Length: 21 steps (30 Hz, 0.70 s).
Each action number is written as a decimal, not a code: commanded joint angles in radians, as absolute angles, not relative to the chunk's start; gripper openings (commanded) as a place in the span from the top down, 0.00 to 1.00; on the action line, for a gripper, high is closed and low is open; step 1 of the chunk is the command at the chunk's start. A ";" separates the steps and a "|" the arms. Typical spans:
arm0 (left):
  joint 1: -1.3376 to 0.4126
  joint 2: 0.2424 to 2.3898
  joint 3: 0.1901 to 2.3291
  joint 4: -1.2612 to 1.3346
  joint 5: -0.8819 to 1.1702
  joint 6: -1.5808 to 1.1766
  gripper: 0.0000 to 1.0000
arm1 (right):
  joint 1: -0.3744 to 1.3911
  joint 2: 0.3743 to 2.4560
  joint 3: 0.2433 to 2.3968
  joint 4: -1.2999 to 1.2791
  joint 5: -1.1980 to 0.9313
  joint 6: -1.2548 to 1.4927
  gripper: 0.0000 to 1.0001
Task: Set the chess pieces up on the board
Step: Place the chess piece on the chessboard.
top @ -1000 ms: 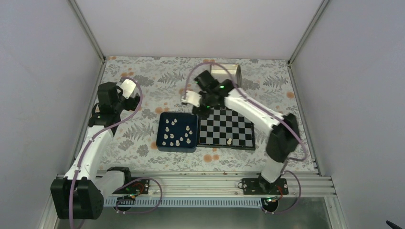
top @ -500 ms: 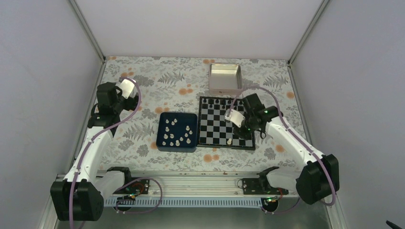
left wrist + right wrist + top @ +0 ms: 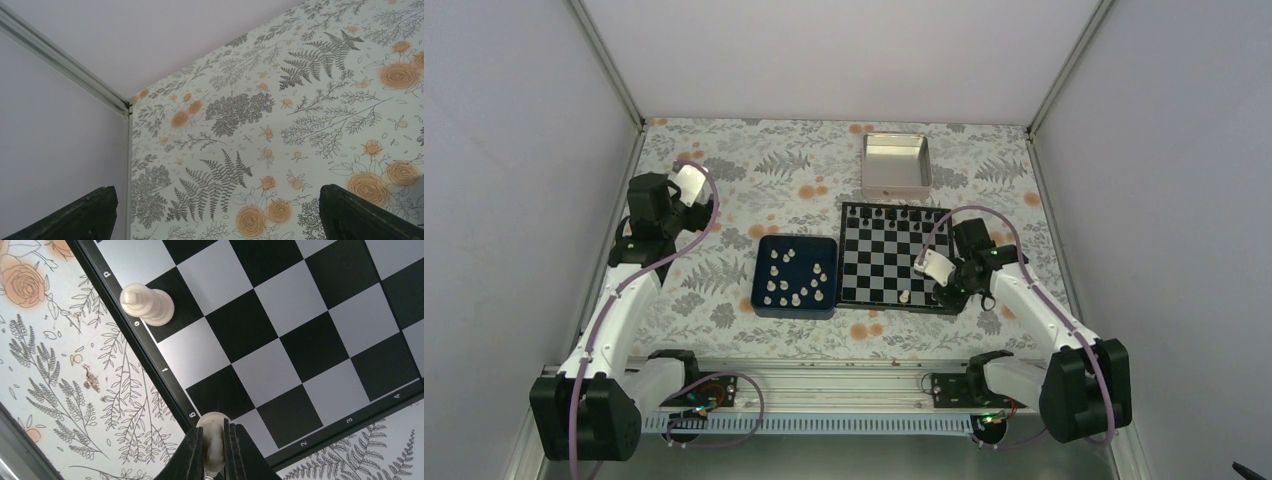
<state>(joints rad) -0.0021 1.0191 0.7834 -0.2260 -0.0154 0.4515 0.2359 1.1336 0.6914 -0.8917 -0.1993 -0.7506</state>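
Observation:
The black-and-white chessboard [image 3: 896, 258] lies right of centre, with tiny black pieces along its far row. One white piece [image 3: 905, 296] stands on its near row; it also shows in the right wrist view [image 3: 148, 304] on square e. My right gripper [image 3: 944, 290] hangs over the board's near right corner, shut on a white chess piece [image 3: 213, 440] above the near edge by the letter g. Several white pieces [image 3: 793, 278] lie in the dark blue tray [image 3: 767, 306]. My left gripper [image 3: 699, 212] is open and empty at the far left, away from the board.
A silver tin [image 3: 896, 166] sits behind the board. The floral cloth [image 3: 300, 125] covers the table and white walls close it in. The left wrist view shows only cloth, a wall corner and the two fingertips [image 3: 80, 215].
My right arm has swung from the board's far left corner, over the board, down to its near right corner with the white piece. The left arm has not moved.

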 commanded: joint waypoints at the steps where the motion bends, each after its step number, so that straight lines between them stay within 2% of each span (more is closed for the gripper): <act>1: 0.002 1.021 0.805 -0.233 -0.020 0.428 0.00 | 0.227 1.159 0.658 -0.837 -0.196 -0.800 0.96; 21: 0.003 1.022 0.803 -0.229 -0.037 0.437 0.00 | 0.225 1.222 0.642 -0.776 -0.246 -0.799 0.96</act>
<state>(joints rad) -0.0021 1.0191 0.7834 -0.2260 -0.0303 0.4435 0.2340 1.2057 0.6479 -0.7982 -0.2085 -0.7925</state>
